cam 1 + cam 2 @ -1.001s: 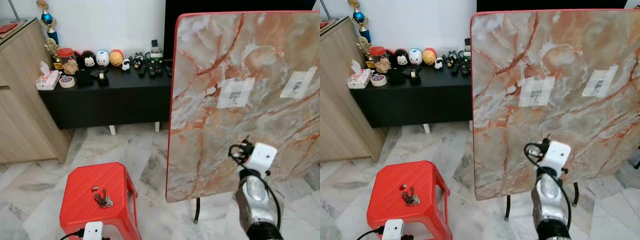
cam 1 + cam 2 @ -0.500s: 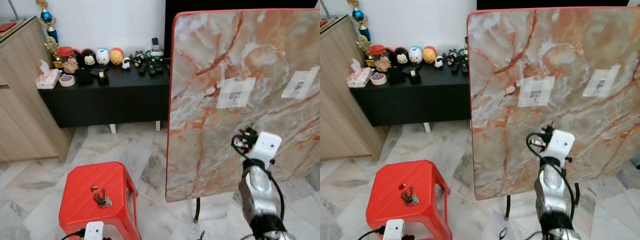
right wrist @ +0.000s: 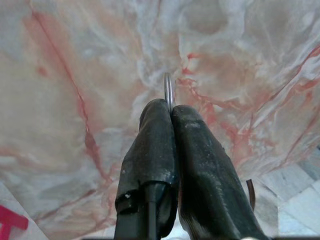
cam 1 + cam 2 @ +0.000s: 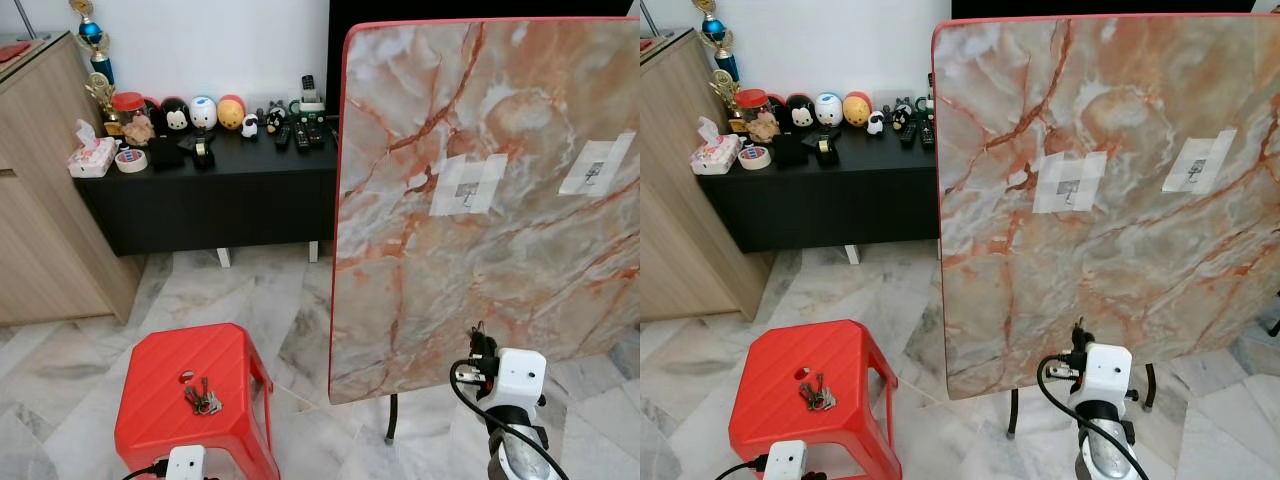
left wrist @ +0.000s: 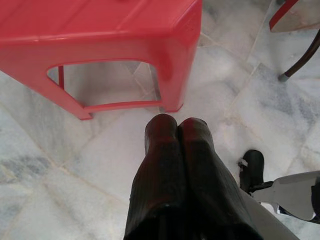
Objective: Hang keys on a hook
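Right gripper (image 3: 171, 112) fingers clenched on a thin metal key ring (image 3: 168, 90), held low in front of the upright marble panel (image 4: 480, 200), near its bottom edge. Two taped hooks (image 4: 1069, 184) sit higher on the panel. Left gripper (image 5: 176, 131) fingers pressed together, grasping nothing, hanging over the floor just beside the red stool (image 4: 180, 390). A bunch of keys (image 4: 203, 397) lies mid-top on the stool.
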Robot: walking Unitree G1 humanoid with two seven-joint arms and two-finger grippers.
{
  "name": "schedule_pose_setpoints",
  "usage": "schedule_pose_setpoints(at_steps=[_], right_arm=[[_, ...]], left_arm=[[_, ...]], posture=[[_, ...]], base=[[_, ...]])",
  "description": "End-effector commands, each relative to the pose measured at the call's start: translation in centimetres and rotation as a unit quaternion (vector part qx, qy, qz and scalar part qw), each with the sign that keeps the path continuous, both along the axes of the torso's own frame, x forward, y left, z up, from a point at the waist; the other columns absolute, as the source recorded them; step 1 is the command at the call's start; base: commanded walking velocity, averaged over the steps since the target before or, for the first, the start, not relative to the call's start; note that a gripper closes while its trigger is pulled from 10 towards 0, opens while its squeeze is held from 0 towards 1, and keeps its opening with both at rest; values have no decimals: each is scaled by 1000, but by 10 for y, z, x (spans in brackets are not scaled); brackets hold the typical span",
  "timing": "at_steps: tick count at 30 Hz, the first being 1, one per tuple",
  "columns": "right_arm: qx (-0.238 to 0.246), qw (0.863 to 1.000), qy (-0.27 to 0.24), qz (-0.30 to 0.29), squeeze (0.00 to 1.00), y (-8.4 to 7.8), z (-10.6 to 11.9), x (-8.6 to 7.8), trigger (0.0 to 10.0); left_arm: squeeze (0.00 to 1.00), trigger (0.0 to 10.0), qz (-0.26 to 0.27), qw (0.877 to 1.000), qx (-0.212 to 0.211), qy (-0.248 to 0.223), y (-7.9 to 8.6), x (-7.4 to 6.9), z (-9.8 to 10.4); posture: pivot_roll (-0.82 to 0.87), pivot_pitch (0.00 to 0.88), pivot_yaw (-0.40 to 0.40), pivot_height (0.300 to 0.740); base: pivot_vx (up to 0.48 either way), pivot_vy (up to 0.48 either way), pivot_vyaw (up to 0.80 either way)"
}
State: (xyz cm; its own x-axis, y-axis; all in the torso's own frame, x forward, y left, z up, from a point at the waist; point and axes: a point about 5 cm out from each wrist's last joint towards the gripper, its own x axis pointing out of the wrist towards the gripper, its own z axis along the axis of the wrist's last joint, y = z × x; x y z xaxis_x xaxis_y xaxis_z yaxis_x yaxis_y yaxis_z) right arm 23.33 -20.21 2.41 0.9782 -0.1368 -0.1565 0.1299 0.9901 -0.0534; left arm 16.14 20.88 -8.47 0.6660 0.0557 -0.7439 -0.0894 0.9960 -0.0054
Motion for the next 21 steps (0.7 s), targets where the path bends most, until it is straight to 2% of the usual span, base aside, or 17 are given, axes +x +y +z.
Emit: schedule_pose_setpoints(at_steps=[1,6,21], right_arm=[[-3,1000,-15,8,0,2,9,7,10000],[5,1000,-17,-4,0,3,11,15,10000],[13,1000,-14,-1,0,14,12,14,10000]], left_arm=[[0,10000,1,1000,2,5,2,-2,-1],[0,10000,-1,1000,2,2,1,0,0],[0,10000,-11,1000,-3,0,-5,1,0]], posture=[[-28,0,-26,740],[-29,0,-23,740],[-29,0,-22,740]], base=[[0,0,0],[306,0,0],[343,0,0]])
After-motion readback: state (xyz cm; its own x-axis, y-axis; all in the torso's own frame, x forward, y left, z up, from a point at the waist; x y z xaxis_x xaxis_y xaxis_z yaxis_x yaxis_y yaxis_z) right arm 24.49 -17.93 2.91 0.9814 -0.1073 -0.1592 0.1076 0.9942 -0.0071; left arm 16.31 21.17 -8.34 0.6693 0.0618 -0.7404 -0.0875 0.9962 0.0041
